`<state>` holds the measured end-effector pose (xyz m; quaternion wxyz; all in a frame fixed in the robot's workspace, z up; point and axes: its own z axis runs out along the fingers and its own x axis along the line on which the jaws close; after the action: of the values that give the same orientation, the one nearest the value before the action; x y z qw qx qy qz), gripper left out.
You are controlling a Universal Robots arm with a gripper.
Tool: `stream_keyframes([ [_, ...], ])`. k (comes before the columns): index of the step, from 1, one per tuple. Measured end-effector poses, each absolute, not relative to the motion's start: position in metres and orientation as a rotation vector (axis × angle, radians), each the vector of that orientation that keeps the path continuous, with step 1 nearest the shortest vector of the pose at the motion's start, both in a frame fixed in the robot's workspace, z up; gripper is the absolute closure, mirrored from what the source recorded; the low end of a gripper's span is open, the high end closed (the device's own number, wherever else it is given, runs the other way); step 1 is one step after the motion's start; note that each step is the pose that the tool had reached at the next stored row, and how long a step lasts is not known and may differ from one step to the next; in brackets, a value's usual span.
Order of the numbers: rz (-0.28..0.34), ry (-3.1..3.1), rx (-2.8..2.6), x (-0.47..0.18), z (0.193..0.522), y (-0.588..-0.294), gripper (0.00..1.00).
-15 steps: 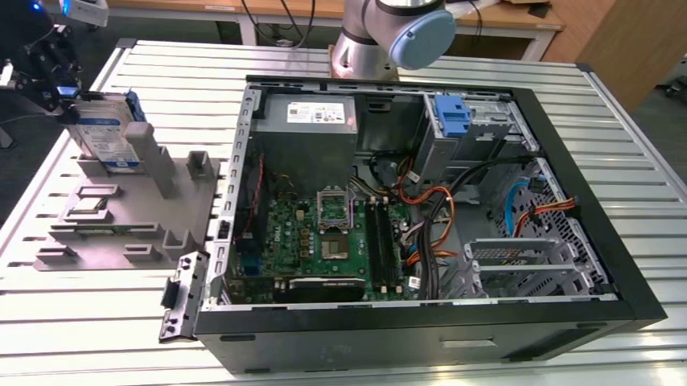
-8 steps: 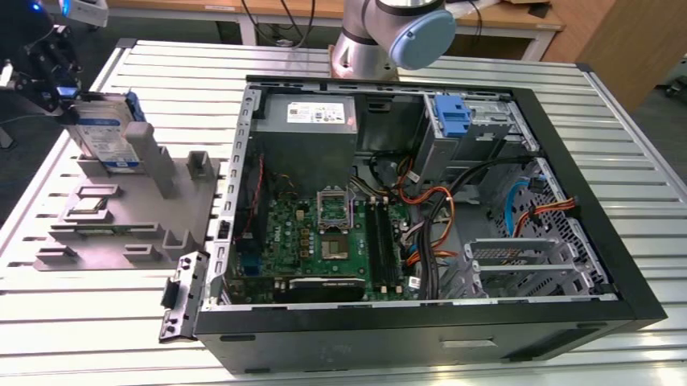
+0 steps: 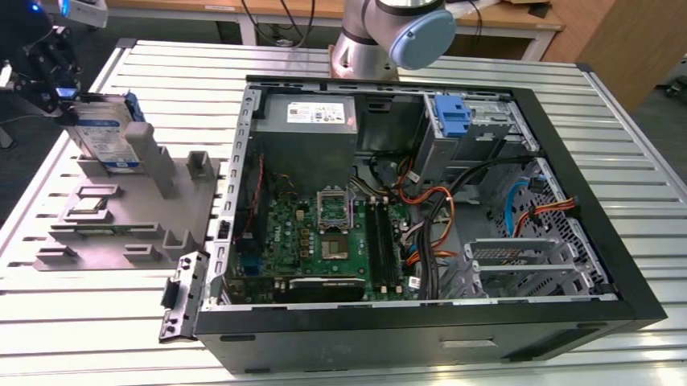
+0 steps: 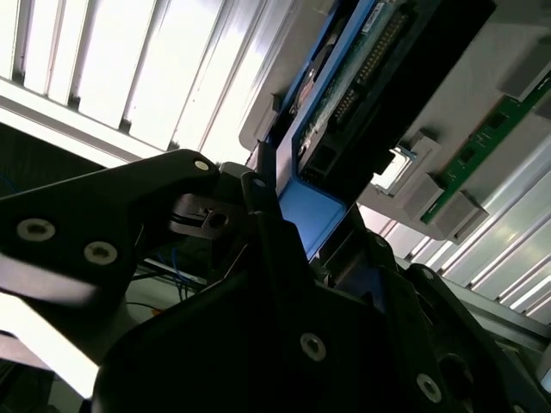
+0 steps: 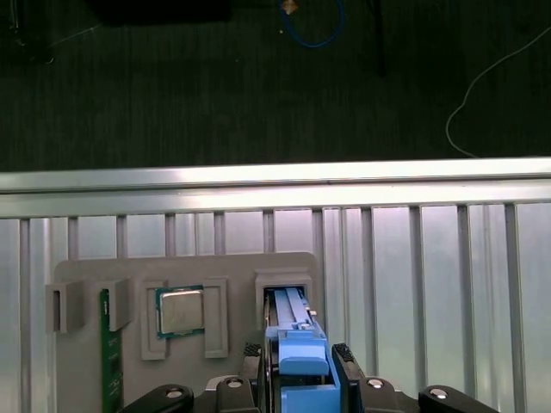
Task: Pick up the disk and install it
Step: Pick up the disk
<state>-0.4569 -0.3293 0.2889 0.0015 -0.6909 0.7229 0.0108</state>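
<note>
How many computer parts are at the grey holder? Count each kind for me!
disk: 1
chip: 1
green memory stick: 1
Total: 3

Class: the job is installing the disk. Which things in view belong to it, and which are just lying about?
Job: disk, upright in the grey holder; gripper at it; open computer case.
Lying about: chip; green memory stick, both in the holder.
</note>
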Motion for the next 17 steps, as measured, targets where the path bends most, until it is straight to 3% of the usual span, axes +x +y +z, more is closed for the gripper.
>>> stream_keyframes([
  [17, 0.029, 2.290, -2.150, -0.4566, 0.2885, -0.3305, 0.55],
])
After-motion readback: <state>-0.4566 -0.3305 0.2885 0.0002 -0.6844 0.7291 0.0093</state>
